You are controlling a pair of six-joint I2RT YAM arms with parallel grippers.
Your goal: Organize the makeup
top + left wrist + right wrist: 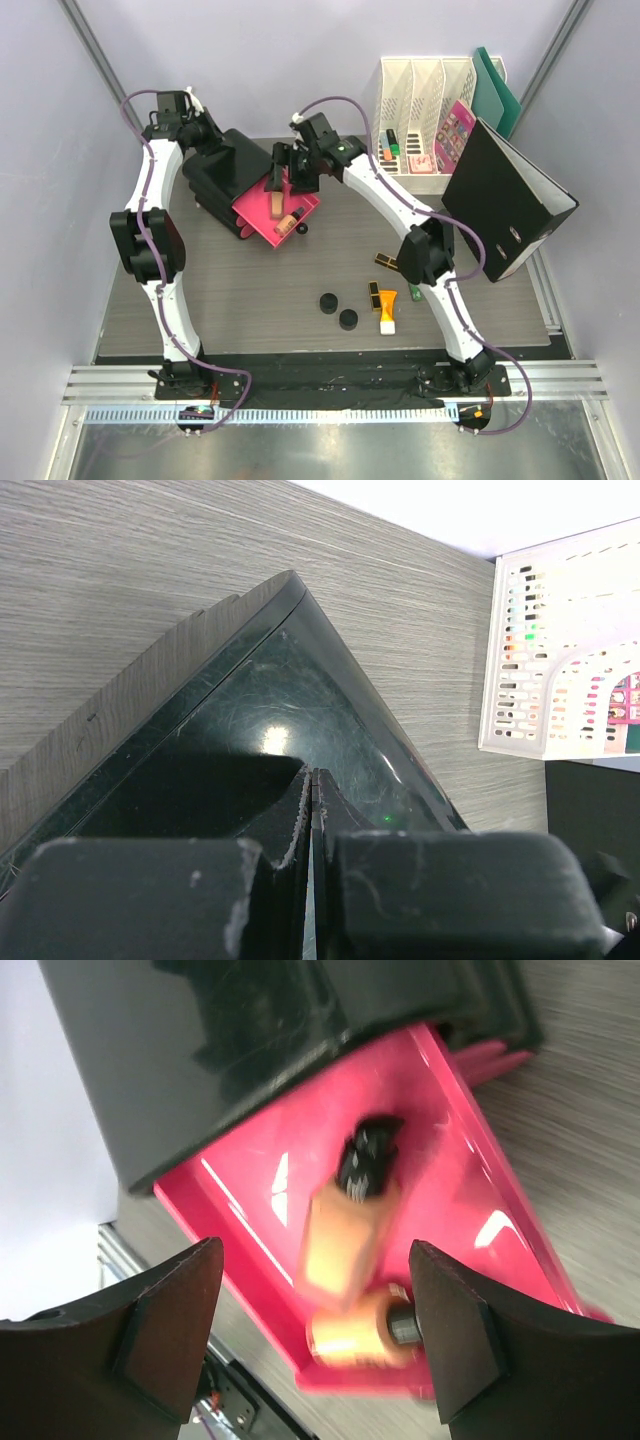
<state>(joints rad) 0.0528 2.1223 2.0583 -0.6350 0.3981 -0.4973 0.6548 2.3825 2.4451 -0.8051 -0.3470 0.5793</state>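
The black box [225, 165] stands at the back left with a pink drawer [262, 224] pulled out. Two peach bottles [273, 203] [288, 222] lie in the drawer. My right gripper [290, 172] hovers open above them; its wrist view shows both bottles [345, 1235] [365, 1335] between the fingers [170, 1320], blurred. My left gripper [312, 777] is shut and rests on the box top [290, 680]. On the table lie two black round compacts [327, 303] [348, 319], an orange-and-white tube [387, 311], two black-and-gold cases [374, 296] [385, 262] and a green tube [413, 293].
A white file organizer [425, 110] with marker pens and a pink card stands at the back right, also in the left wrist view [560, 650]. A black binder [505, 200] leans at the right. A small black knob is on the drawer's front.
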